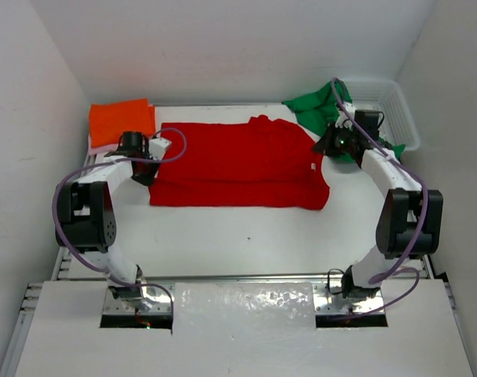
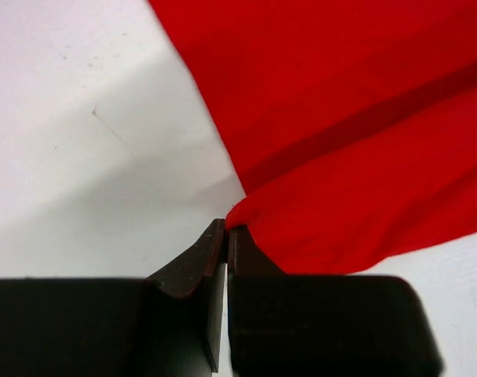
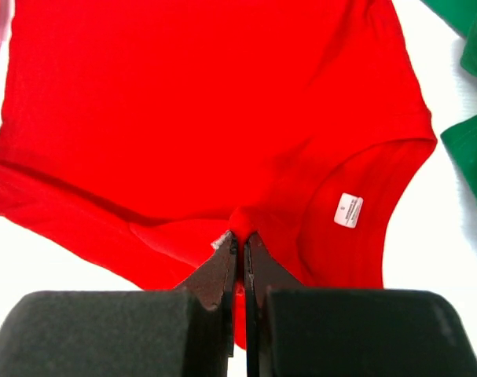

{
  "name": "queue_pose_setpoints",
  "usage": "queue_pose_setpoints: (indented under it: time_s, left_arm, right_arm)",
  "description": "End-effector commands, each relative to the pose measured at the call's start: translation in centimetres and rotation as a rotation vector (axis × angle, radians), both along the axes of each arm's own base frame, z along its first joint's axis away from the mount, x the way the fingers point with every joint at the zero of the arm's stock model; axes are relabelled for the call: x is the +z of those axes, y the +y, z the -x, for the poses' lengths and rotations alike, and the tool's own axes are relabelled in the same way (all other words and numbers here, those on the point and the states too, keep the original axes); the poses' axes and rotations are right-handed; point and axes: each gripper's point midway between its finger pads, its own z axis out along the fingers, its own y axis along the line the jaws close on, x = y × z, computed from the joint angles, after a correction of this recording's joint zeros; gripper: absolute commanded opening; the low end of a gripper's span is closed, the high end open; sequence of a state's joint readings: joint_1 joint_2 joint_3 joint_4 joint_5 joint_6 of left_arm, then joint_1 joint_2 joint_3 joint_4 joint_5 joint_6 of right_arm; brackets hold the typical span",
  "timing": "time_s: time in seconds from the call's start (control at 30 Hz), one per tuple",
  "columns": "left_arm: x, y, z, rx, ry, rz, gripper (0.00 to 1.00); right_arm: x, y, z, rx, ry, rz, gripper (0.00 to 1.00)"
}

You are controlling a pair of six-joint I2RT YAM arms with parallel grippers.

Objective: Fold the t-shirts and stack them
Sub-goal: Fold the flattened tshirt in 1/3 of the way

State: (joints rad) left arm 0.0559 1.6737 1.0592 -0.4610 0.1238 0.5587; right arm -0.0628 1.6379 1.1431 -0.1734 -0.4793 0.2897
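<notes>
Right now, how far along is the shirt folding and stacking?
Done: the orange shirt lies folded at the far left corner. In hand: the red shirt, spread mid-table and partly folded, pinched at either end by the left tool and right tool. To do: the green shirt, bunched against the basket.

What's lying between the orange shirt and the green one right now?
The red t-shirt is laid out across that stretch, as the top view shows. The left pincer and the right pincer are each shut on an end of it.
</notes>
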Motion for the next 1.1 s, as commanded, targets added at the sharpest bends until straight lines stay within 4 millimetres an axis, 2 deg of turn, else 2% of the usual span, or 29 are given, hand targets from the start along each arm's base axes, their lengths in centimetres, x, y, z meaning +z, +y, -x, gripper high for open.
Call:
queue_pose_setpoints:
  time_s: [0.0, 0.1, 0.43, 0.57, 0.73, 0.9, 1.0, 1.07]
  left_arm:
    - [0.2, 1.2, -1.5, 0.059, -0.047, -0.002, 0.00]
    - [-0.1, 0.8, -2.0, 0.057, -0.043, 0.017, 0.00]
    - [0.5, 1.1, -4.2, 0.074, -0.081, 0.013, 0.00]
    - [2.0, 0.4, -4.9, 0.045, -0.112, 0.046, 0.00]
    - [3.4, -0.3, -5.1, 0.030, -0.140, 0.079, 0.00]
    - [4.5, -1.3, -5.2, -0.019, -0.161, 0.112, 0.00]
    - [4.5, -1.4, -5.6, -0.028, -0.168, 0.103, 0.00]
    - [3.4, -1.2, -5.9, -0.020, -0.143, 0.093, 0.00]
  right_arm:
    - [1.5, 0.3, -1.5, 0.042, -0.064, 0.038, 0.00]
    - [1.2, 0.6, -2.3, 0.059, -0.063, 0.053, 0.00]
    - [2.1, -1.1, -4.6, -0.010, -0.075, 0.124, 0.00]
    - [1.8, -2.3, -4.3, -0.050, -0.047, 0.179, 0.00]
    - [1.3, -2.8, -3.6, -0.067, -0.025, 0.208, 0.00]
    - [1.3, -3.5, -2.1, -0.096, -0.011, 0.233, 0.00]
    - [0.5, -4.1, -1.3, -0.118, 0.007, 0.237, 0.00]
    - [0.2, -4.4, -1.4, -0.122, 0.018, 0.225, 0.00]
